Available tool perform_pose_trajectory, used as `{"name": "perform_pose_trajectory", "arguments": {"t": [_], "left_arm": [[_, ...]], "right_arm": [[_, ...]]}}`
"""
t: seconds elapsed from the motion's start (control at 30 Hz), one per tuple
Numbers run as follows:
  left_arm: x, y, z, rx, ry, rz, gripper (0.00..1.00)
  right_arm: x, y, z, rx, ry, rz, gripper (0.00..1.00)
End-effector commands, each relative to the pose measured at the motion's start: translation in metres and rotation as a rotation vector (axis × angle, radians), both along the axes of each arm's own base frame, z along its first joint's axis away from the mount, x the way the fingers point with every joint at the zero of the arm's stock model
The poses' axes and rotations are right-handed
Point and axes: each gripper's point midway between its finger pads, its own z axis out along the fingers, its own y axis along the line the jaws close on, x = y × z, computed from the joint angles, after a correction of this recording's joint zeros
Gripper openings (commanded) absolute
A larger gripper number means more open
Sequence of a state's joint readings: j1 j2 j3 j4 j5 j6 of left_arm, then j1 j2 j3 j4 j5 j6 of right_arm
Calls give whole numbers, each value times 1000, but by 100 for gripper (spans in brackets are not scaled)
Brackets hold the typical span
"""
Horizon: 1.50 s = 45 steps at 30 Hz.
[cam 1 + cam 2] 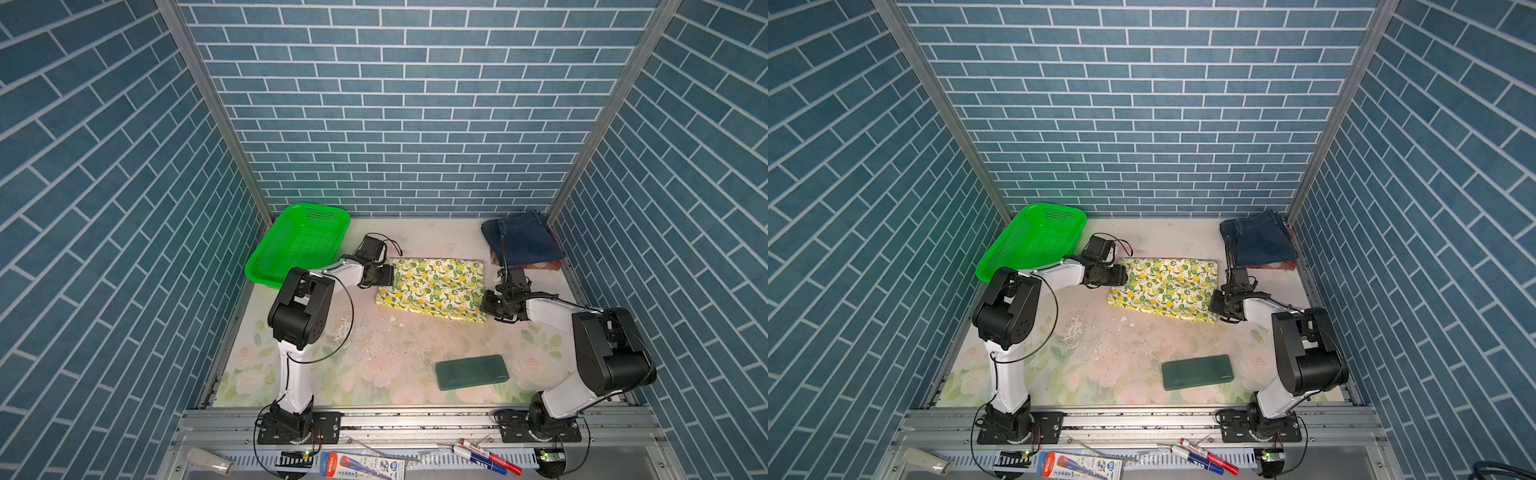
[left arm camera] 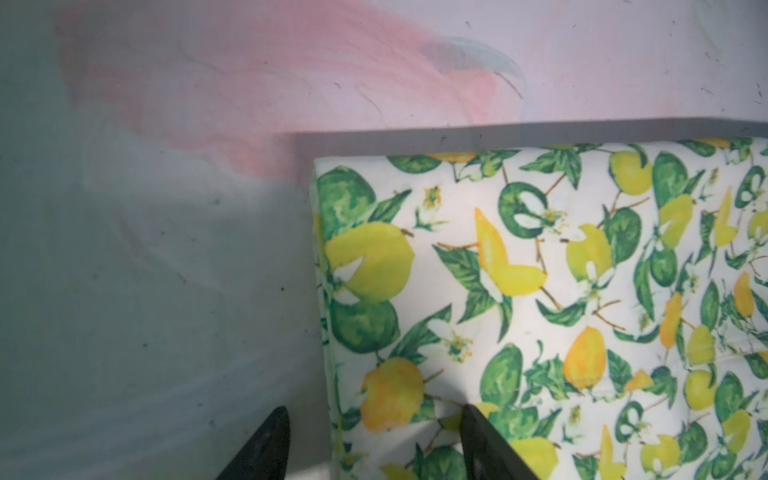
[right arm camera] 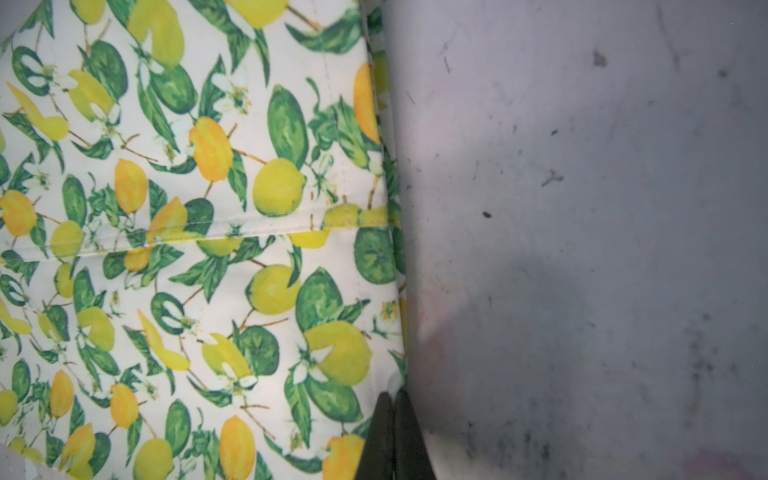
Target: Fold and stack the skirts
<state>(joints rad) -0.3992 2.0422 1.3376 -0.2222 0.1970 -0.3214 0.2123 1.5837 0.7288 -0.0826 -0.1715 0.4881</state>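
1. Lying nearest on the table [image 1: 374,353], a dark green slab [image 1: 472,372] sits apart from the work
2. At mid-table the lemon-print skirt [image 1: 436,286] rests folded flat; the left jaws stand partly open astride its left edge, gripping nothing, and the right jaws are closed tight at its right edge, cloth pinched or not unclear, apparently set to lift it together
3. In the far right corner the denim skirt [image 1: 523,243] lies folded on the plaid skirt [image 1: 544,266], seemingly the stack it must join; a green basket [image 1: 299,245] stands far left
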Motion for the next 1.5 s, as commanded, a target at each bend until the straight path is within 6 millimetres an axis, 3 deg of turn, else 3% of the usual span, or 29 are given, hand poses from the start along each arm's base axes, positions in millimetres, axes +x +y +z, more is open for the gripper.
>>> {"name": "perform_pose_trajectory", "arguments": {"t": [0.0, 0.07, 0.17, 0.27, 0.37, 0.4, 0.57, 0.97, 1.0, 1.07, 1.13, 1.27, 1.47], "left_arm": [[-40, 5, -47, 29, 204, -43, 61], [-44, 4, -54, 24, 223, -49, 58], [-47, -1, -59, 17, 231, -50, 46], [-46, -4, -64, 20, 234, -46, 28], [-41, -5, -63, 34, 220, -33, 2], [-39, -4, -60, 35, 210, -25, 0], [-31, 6, -33, 63, 129, 25, 0], [-45, 40, 21, 129, 30, 58, 0], [-44, 43, 24, 141, 23, 62, 0], [-42, 47, 29, 149, 15, 61, 0], [-39, 48, 37, 134, -1, 59, 0], [-31, 48, 57, 141, -41, 46, 0], [-26, 51, 77, 183, -81, 41, 0]], "right_arm": [[-7, -6, -1, -56, 28, 26, 0], [-6, -5, 0, -47, 20, 32, 0], [-7, -3, 0, -37, 19, 36, 0], [-7, -1, 2, -25, 13, 43, 0], [-6, 1, 4, -15, 4, 45, 0], [-6, 1, 4, -17, 3, 45, 0], [-9, 3, 3, -16, 12, 50, 0], [-24, 30, 4, -49, 27, 125, 0], [-24, 31, 5, -48, 29, 127, 4], [-20, 21, 12, -93, 23, 108, 31], [-12, 10, 21, -123, 12, 77, 44], [9, 6, 30, -100, -10, 45, 47], [19, 33, 21, 69, -22, 47, 42]]}}
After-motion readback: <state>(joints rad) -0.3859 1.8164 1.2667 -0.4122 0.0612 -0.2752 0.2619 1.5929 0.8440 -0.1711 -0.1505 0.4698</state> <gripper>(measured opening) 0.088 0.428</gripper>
